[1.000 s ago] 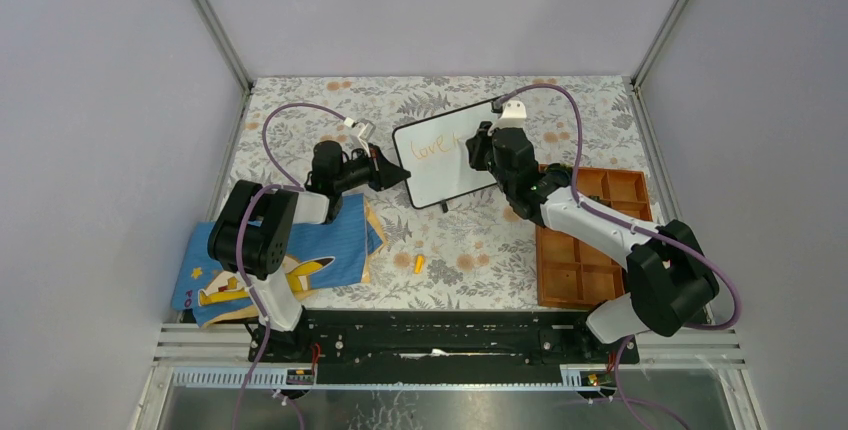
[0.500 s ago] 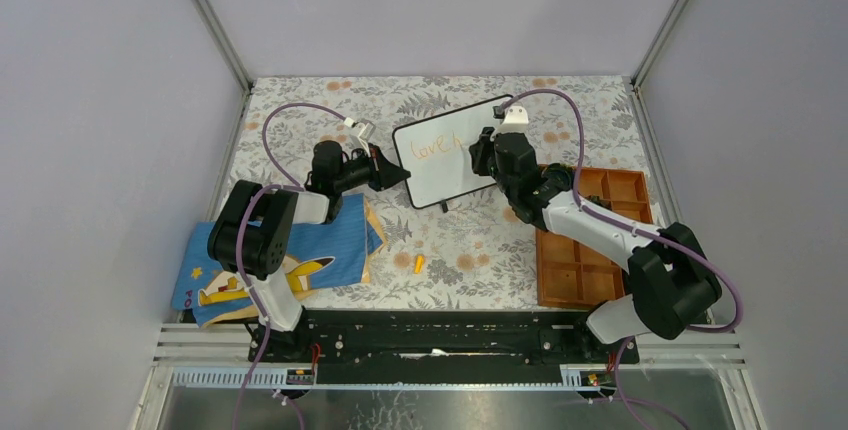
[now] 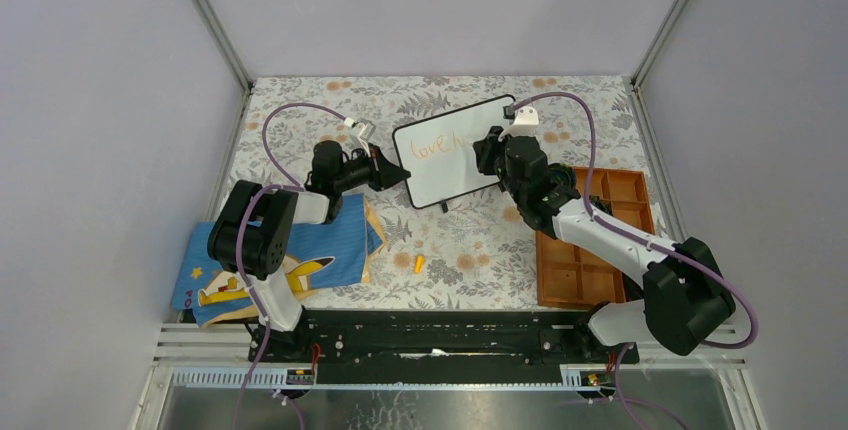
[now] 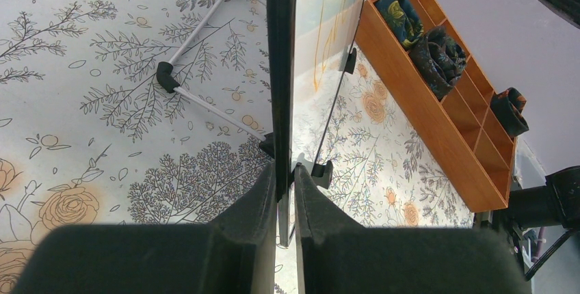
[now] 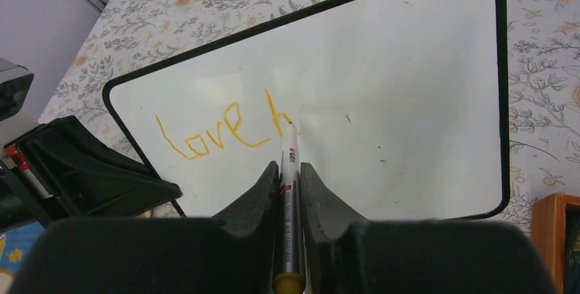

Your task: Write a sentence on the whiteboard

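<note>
Right wrist view: the whiteboard, propped at a tilt near the middle of the far edge of the tabletop, bears the sentence, which reads only "love h" in orange, running from the board's left side toward its middle. Item, the right gripper: jaws clamped on a marker, its tip touching the board at the foot of the "h". Item, the left gripper: jaws pinched on the board's black-framed left edge, steadying it. Step in hand, by judgement: completing the second word. Recommended handling: light, even pressure, since the board rests on small feet and would likely tip or slide under a hard push. The left grip should hold firm. Follow the rising baseline set by "love", and lift the tip clear between words. Bare white to the right looks ample for the rest. Also present: wooden tray at the right edge, blue cloth by the near left corner.
</note>
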`<control>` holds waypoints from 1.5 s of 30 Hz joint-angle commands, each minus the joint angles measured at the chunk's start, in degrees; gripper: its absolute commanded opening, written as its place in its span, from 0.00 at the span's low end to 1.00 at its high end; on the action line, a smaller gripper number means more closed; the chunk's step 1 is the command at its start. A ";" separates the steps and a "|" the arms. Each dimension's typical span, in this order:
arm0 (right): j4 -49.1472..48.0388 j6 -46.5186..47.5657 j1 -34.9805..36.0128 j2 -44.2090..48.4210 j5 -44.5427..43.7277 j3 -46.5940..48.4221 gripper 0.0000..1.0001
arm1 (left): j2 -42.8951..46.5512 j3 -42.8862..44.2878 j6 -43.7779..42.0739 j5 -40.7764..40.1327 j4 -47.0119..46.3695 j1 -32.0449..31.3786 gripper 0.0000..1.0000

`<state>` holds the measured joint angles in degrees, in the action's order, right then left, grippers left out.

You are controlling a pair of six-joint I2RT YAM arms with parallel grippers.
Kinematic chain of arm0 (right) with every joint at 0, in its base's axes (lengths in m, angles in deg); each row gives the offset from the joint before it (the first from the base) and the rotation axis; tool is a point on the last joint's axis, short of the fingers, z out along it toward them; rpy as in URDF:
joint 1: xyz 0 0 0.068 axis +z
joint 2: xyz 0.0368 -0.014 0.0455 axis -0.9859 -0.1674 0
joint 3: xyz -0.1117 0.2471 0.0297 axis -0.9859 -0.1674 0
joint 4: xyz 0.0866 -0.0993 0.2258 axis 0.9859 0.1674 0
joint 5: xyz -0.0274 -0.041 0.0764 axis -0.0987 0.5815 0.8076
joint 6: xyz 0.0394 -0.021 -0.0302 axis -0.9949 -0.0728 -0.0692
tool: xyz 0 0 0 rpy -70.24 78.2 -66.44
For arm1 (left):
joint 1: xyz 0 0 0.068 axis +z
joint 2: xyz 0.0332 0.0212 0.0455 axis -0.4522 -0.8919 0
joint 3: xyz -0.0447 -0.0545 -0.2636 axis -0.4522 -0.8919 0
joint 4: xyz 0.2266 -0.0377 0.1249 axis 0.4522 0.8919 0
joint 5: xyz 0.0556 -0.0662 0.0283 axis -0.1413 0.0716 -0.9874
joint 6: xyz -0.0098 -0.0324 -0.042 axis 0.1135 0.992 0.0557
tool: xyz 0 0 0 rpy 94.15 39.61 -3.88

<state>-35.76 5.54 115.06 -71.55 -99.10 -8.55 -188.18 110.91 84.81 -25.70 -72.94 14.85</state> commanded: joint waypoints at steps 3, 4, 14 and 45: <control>-3.74 0.00 -0.52 0.17 0.80 1.40 0.00 | 0.20 -0.19 -3.26 -2.04 4.34 -0.71 0.00; -3.73 0.01 -0.52 -0.11 0.85 1.58 0.00 | 0.23 -0.21 -3.34 -2.06 4.40 -0.71 0.00; -2.96 0.12 -0.55 -2.20 0.11 2.70 0.00 | 0.44 -0.24 -3.65 -2.35 4.82 -0.80 0.00; -3.74 -1.16 -2.65 -3.68 -2.05 2.89 0.00 | 0.47 -0.24 -4.07 -2.41 5.22 -0.93 0.00</control>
<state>-37.11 4.80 113.18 -75.35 -99.10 -8.44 -187.62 110.91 83.74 -26.16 -71.91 14.59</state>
